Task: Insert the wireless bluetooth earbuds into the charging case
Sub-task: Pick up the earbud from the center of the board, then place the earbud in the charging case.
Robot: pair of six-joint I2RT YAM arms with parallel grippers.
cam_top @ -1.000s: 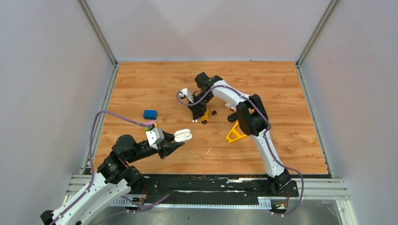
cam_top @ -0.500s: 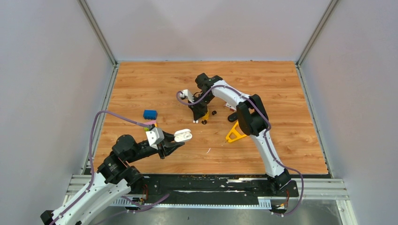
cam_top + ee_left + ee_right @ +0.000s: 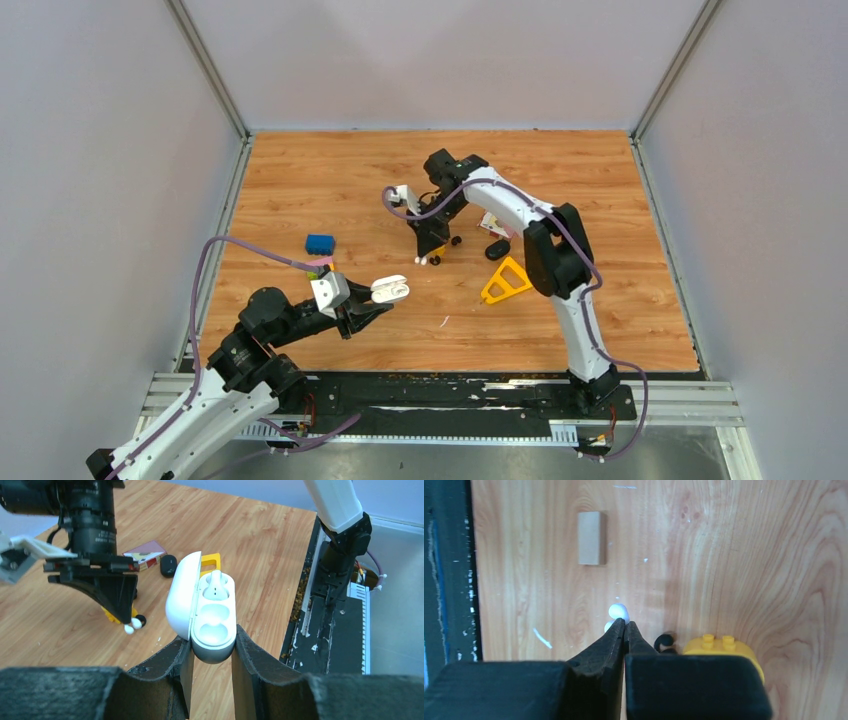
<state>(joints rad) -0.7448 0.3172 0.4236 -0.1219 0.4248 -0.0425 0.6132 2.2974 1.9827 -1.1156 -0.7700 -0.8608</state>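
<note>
The left gripper [image 3: 212, 641] is clamped on the lower body of the glossy white, pill-shaped plastic charging case [image 3: 212, 625] and holds it above the wooden table [image 3: 350, 180]. Its lid is swung open to one side and its two sockets face up. A white earbud with a short stem [image 3: 216, 582] sits in the far socket, while the socket closer to the fingers is empty. Out at mid-table, the right gripper [image 3: 625, 626] points down with its black jaws pressed together, and a tiny white rounded plastic earbud [image 3: 618, 612] shows right at their tips. Whether a sliver of it is pinched or it merely lies against the fingers cannot be told from these views. Just beside it are a small black earbud [image 3: 664, 641] and a yellow studded toy brick [image 3: 721, 644], with a small tan rectangular block [image 3: 591, 537] well apart. The next move turns on one relation. From the right gripper, the open case lies toward the arms' bases and to the left, a short way off. Its long axis runs away from the left wrist, so the free socket is the one nearer that wrist. The right arm is the nearer one to the loose buds — and the only free one. I judge the next step to be a lift and carry to that empty socket, if the bud is in fact caught.
</note>
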